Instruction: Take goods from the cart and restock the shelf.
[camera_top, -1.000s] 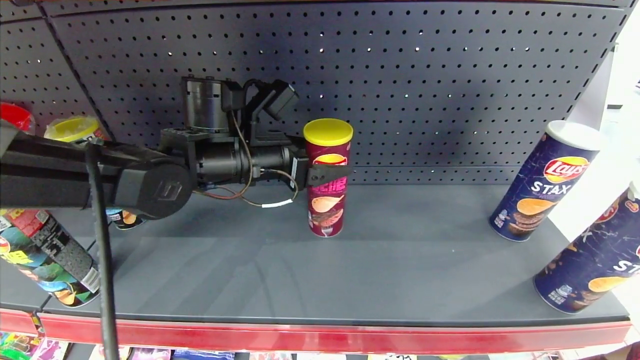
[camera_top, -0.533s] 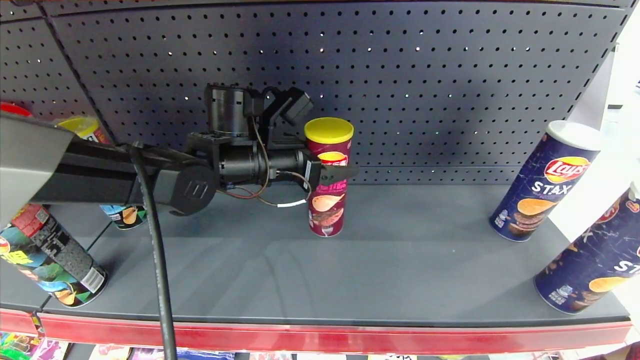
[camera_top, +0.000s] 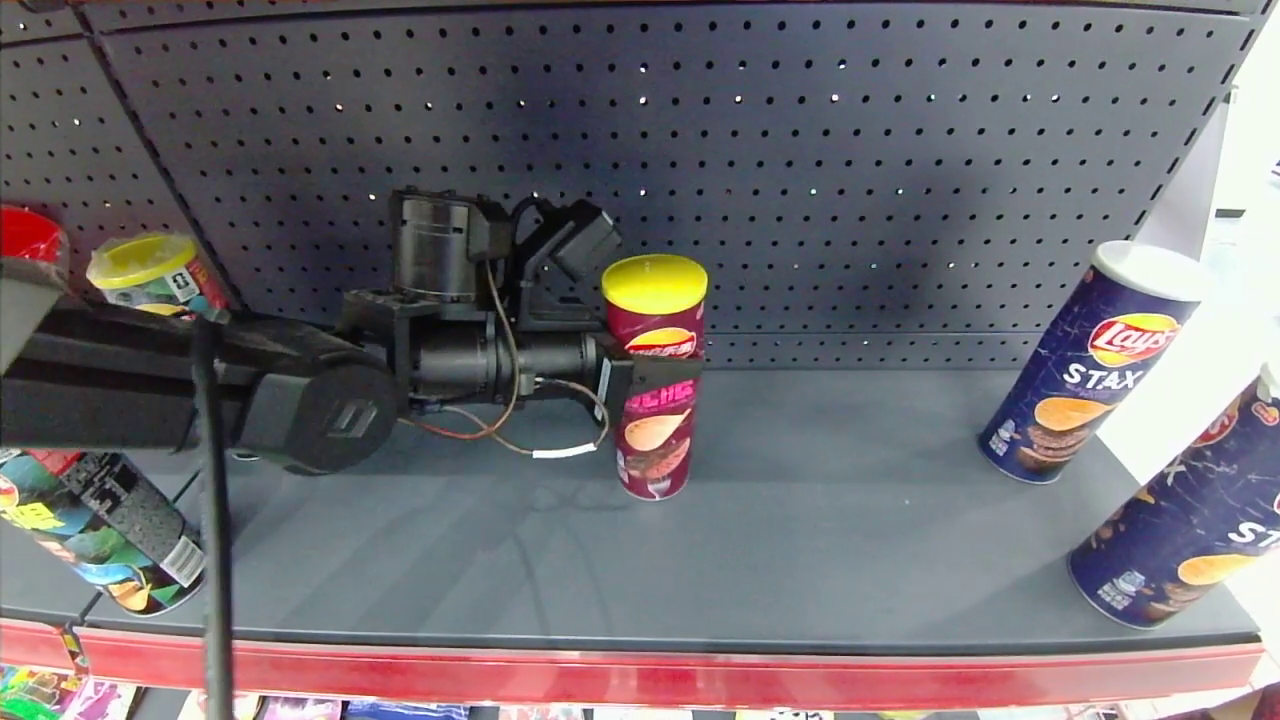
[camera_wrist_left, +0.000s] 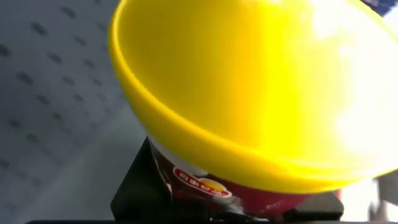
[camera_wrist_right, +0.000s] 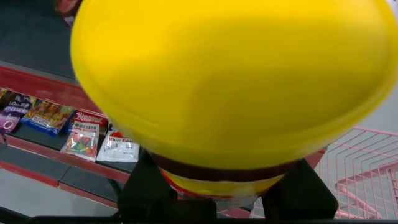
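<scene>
A maroon chips can (camera_top: 655, 440) with a yellow lid stands upright on the dark grey shelf (camera_top: 850, 540), near the pegboard back wall. My left gripper (camera_top: 660, 372) comes in from the left and is shut on this can's upper half. The left wrist view looks down on the can's lid (camera_wrist_left: 261, 93), with black fingers (camera_wrist_left: 134, 196) beside the body. My right gripper (camera_wrist_right: 217, 196) is shut on a second yellow-lidded can (camera_wrist_right: 230, 74), held up above the lower shelves and the cart.
Two blue chips cans (camera_top: 1090, 360) (camera_top: 1190, 510) stand at the shelf's right end. Several cans (camera_top: 100, 530) (camera_top: 150, 265) stand at the left. A red strip (camera_top: 640, 675) lines the shelf's front edge. Snack packets (camera_wrist_right: 81, 134) lie below; the pink cart (camera_wrist_right: 367, 180) is beside them.
The left arm first pushed farther in, then drew back. The maroon can in its gripper now sits slightly lower in the picture, nearer the shelf's front.
</scene>
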